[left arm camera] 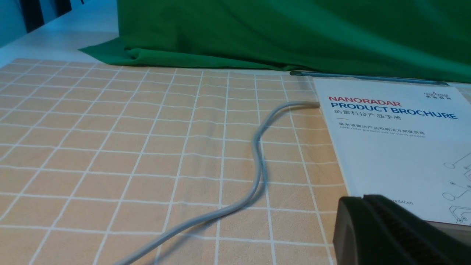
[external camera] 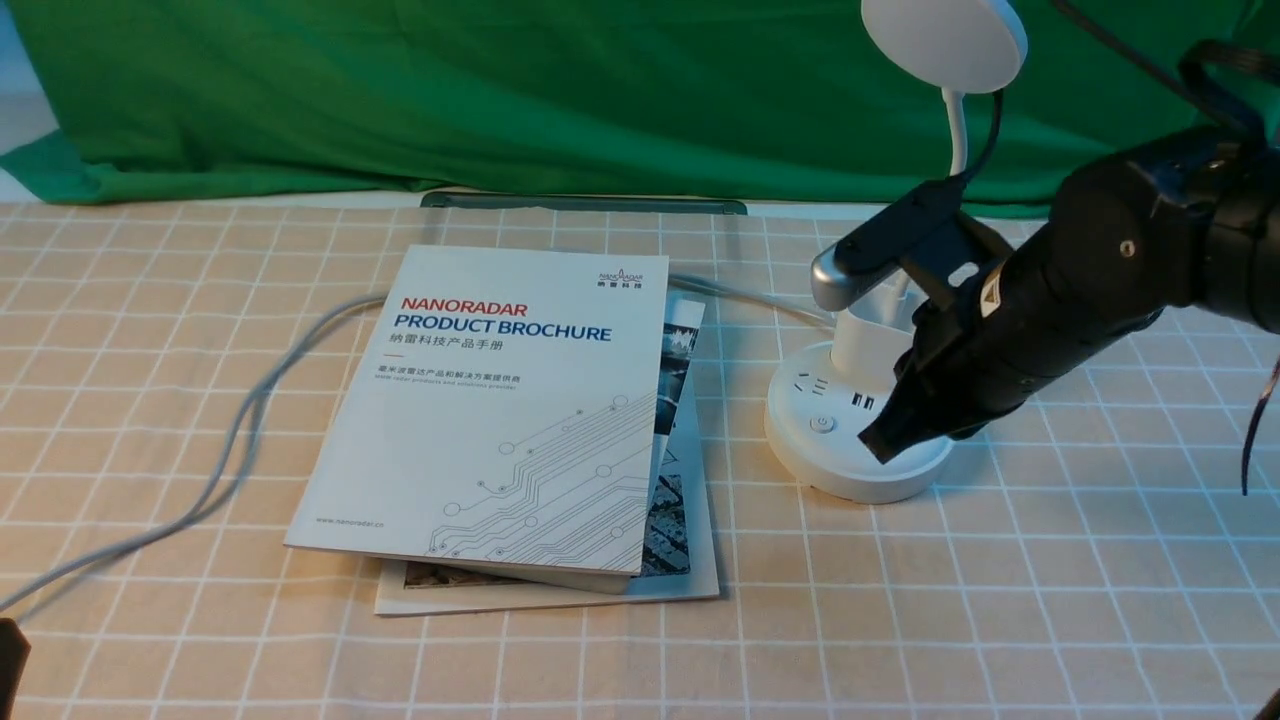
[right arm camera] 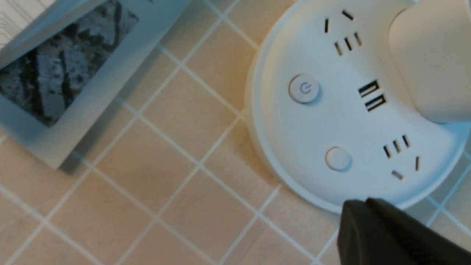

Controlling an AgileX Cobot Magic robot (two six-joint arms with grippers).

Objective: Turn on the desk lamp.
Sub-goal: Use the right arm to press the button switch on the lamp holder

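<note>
The white desk lamp (external camera: 850, 470) stands at the right of the table. Its disc head (external camera: 944, 40) is up on a thin neck and shows no light. Its round base (right arm camera: 294, 154) carries sockets, a power-symbol button (right arm camera: 304, 88) and a plain round button (right arm camera: 337, 158). My right gripper (external camera: 878, 443) is shut and empty, its tip low over the base's front; in the right wrist view its tip (right arm camera: 362, 203) sits at the base's rim near the plain button. My left gripper (left arm camera: 362, 198) is shut and empty at the table's left front, far from the lamp.
A white "NANORADAR PRODUCT BROCHURE" booklet (external camera: 500, 400) lies on other booklets (external camera: 690, 560) mid-table. A grey cable (external camera: 240, 420) runs from under them to the left front. A green cloth (external camera: 500, 90) hangs at the back. The checked tablecloth (external camera: 1050, 600) covers the table.
</note>
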